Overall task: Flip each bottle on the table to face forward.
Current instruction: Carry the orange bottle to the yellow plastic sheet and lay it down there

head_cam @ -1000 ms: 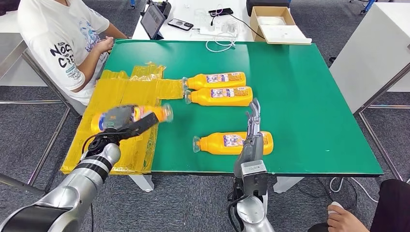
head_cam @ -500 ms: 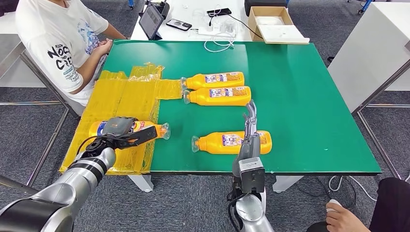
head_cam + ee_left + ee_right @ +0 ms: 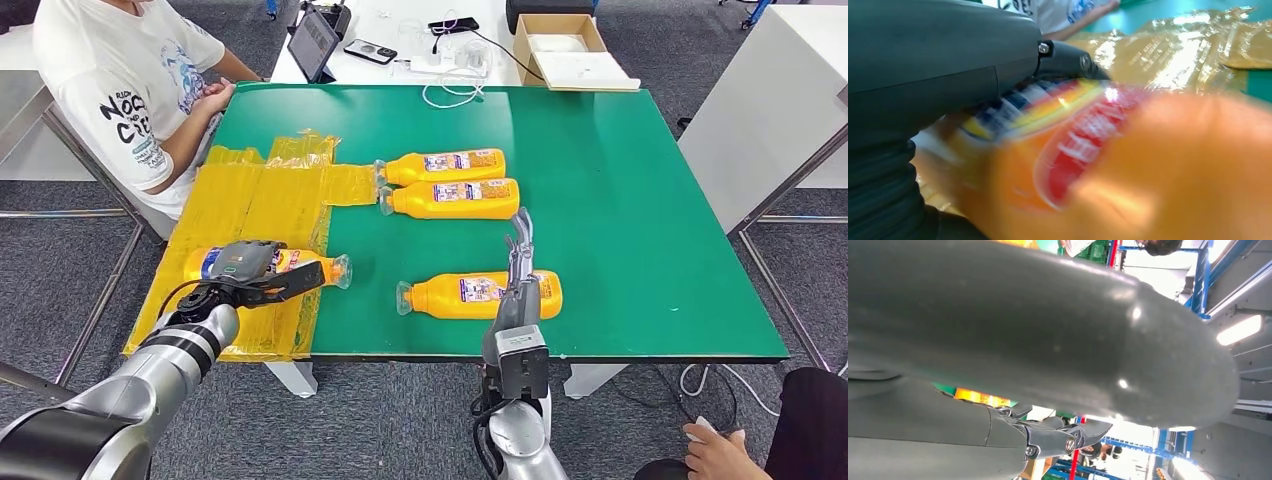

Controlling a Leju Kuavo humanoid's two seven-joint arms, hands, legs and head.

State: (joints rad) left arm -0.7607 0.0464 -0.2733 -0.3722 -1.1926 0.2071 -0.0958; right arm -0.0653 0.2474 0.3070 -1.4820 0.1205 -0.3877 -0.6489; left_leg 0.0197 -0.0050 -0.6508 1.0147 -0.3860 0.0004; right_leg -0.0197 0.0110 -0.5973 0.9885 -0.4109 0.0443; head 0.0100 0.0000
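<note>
- A person [image 3: 120, 90] in a white printed shirt is sitting at the surface's [image 3: 640, 200] far-left corner, hands resting at its edge.
- Yellow film [image 3: 255, 195] is lying over the surface's left side, reaching from the near-left corner up along most of the left edge.
- The left hand [image 3: 250, 268] is opening to let go of a bottle [image 3: 300, 265] that is lying on its side on the film near the near-left corner, cap pointing right; in the left wrist view the bottle [image 3: 1128, 165] is showing as a blurred orange body with a red and blue label under the grey thumb [image 3: 1068, 60].
- Two more bottles are lying side by side near the surface's middle, caps pointing left and labels up: the far one [image 3: 445, 165] just behind the near one [image 3: 455, 198], the two nearly touching.
- A fourth bottle [image 3: 460, 294] is lying near the near edge, cap pointing left, label up.
- The right hand [image 3: 520, 262] is hovering over this fourth bottle's right part, fingers stretched forward and holding nothing; whether it is touching the bottle I cannot tell.
- A cardboard box [image 3: 572, 50] is sitting on a white table beyond the far edge.
</note>
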